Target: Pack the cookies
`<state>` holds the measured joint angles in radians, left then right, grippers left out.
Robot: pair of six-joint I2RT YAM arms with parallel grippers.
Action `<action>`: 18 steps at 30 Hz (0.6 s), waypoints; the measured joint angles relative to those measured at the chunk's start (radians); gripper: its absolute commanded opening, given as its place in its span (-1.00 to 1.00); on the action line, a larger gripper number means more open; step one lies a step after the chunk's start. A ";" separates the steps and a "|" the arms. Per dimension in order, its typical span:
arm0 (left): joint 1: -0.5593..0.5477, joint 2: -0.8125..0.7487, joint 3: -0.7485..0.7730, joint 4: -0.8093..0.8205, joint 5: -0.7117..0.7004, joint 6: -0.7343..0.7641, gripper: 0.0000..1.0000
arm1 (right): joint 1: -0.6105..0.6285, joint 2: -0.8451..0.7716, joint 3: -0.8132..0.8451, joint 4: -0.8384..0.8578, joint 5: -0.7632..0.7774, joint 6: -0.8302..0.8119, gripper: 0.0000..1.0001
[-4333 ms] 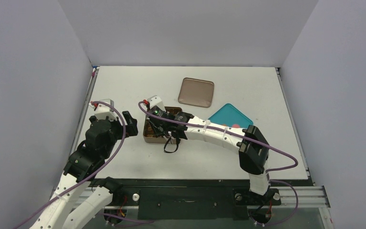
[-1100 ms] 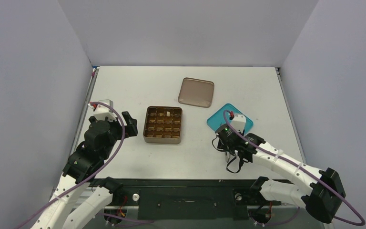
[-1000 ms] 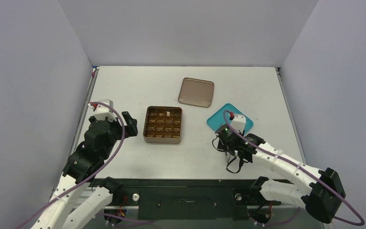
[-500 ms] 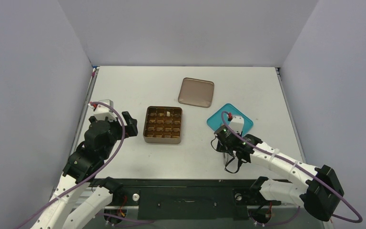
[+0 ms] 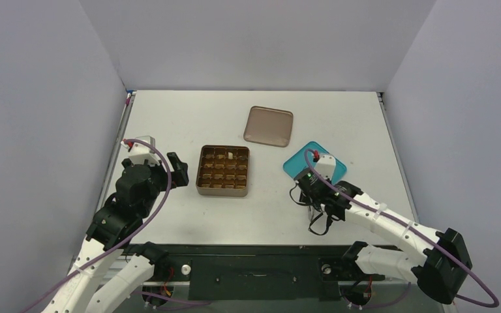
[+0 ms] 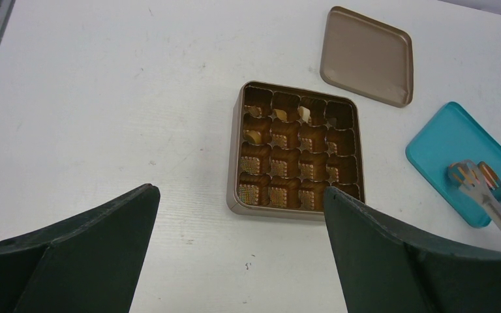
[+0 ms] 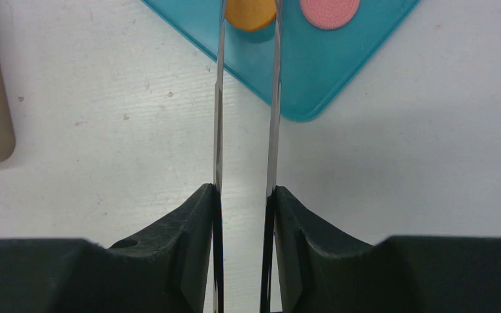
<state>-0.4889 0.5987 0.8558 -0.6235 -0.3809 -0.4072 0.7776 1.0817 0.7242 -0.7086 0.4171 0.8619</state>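
Observation:
An orange round cookie [image 7: 250, 13] and a pink round cookie [image 7: 330, 12] lie on the teal plate [image 7: 313, 72]. My right gripper [image 7: 242, 189] is shut on a pair of metal tongs [image 7: 218, 117]. The two tong blades reach forward and stand either side of the orange cookie. The brown gridded tin [image 6: 297, 156] holds cream-white pieces [image 6: 305, 115] in its far cells. My left gripper [image 6: 239, 192] is open and empty, held above the table just left of the tin [image 5: 224, 171]. The right gripper [image 5: 314, 189] sits at the plate's near edge.
The tin's brown lid [image 5: 269, 126] lies flat behind the tin and plate; it also shows in the left wrist view [image 6: 367, 55]. The teal plate [image 5: 298, 163] is right of the tin. Purple cables trail from both arms.
The right arm has swung from over the tin to the teal plate with the tongs. Over the last second it only shifted slightly. The left arm has not moved.

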 measured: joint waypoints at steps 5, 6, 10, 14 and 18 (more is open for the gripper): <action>0.000 0.000 0.000 0.000 0.000 0.000 0.93 | 0.000 -0.029 0.075 -0.041 0.029 -0.031 -0.51; 0.000 0.000 0.000 0.000 0.000 0.000 0.93 | 0.001 -0.031 0.093 -0.051 0.032 -0.039 -0.51; 0.000 0.000 0.000 0.000 0.000 0.000 0.93 | 0.013 -0.031 0.167 -0.075 0.040 -0.066 -0.51; 0.000 0.002 0.000 0.000 0.000 0.000 0.93 | 0.058 -0.012 0.246 -0.095 0.040 -0.098 -0.51; 0.000 0.004 0.000 0.000 0.000 0.000 0.93 | 0.122 0.051 0.329 -0.105 0.039 -0.133 -0.51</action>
<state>-0.4889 0.6025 0.8558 -0.6235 -0.3809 -0.4076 0.8997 1.1332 1.0534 -0.8131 0.4557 0.7292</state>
